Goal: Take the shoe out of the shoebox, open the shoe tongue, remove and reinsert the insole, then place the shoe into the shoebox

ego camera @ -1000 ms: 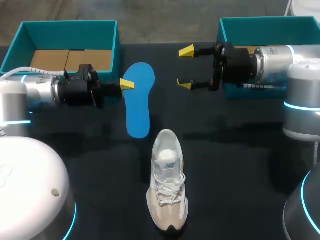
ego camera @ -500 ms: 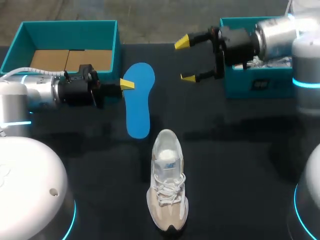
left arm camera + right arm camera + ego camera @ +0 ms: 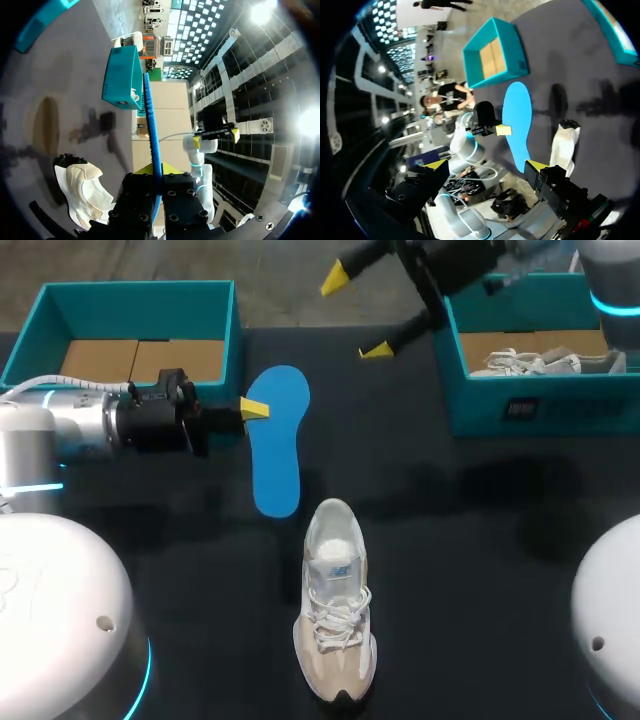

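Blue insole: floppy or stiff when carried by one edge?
Probably fairly stiff: pinched at one edge by the left hand, the insole runs nearly straight in the left wrist view, no droop. Likely light, being so thin. It may flex when pushed into the shoe.

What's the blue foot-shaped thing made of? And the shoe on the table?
The insole looks like thin matte foam: flat, even blue, no shine. The shoe seems soft fabric, maybe mesh with suede-like beige panels, and white laces.
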You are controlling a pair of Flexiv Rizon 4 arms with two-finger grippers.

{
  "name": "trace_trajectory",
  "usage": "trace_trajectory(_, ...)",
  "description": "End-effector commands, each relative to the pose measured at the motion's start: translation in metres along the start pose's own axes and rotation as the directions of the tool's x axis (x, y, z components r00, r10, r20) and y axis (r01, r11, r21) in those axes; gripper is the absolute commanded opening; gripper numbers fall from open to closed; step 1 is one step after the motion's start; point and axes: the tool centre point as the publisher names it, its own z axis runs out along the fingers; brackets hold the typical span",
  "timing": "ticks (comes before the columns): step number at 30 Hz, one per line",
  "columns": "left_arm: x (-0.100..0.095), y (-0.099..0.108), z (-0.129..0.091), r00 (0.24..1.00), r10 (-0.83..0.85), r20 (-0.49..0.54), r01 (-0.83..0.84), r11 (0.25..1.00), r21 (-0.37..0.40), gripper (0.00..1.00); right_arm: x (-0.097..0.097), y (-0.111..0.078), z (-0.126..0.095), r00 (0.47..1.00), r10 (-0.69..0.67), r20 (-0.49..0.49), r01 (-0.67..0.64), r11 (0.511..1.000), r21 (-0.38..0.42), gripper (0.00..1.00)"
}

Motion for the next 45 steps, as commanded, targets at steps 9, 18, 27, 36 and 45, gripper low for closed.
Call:
trace_trajectory(9,0.001,0.000,-0.001,1.000,-0.001,0.003,0.001,1.000,-0.002,0.00,0.033,-0.020,0.004,0.809,0.040,0.587,0.025,0.994,-0.102,1.00)
trace_trajectory(18,0.001,0.000,-0.001,1.000,-0.001,0.003,0.001,1.000,-0.002,0.00,0.040,-0.021,0.020,0.728,0.052,0.684,0.024,0.995,-0.101,1.00)
trace_trajectory(27,0.001,0.000,-0.001,1.000,-0.001,0.003,0.001,1.000,-0.002,0.00,0.049,-0.027,0.043,0.659,0.094,0.746,0.056,0.983,-0.174,1.00)
trace_trajectory(36,0.001,0.000,-0.001,1.000,-0.001,0.003,0.001,1.000,-0.002,0.00,0.051,-0.024,0.069,0.568,0.114,0.815,0.053,0.983,-0.175,1.00)
trace_trajectory(45,0.001,0.000,-0.001,1.000,-0.001,0.003,0.001,1.000,-0.002,0.00,0.054,-0.027,0.081,0.526,0.124,0.841,0.075,0.979,-0.191,1.00)
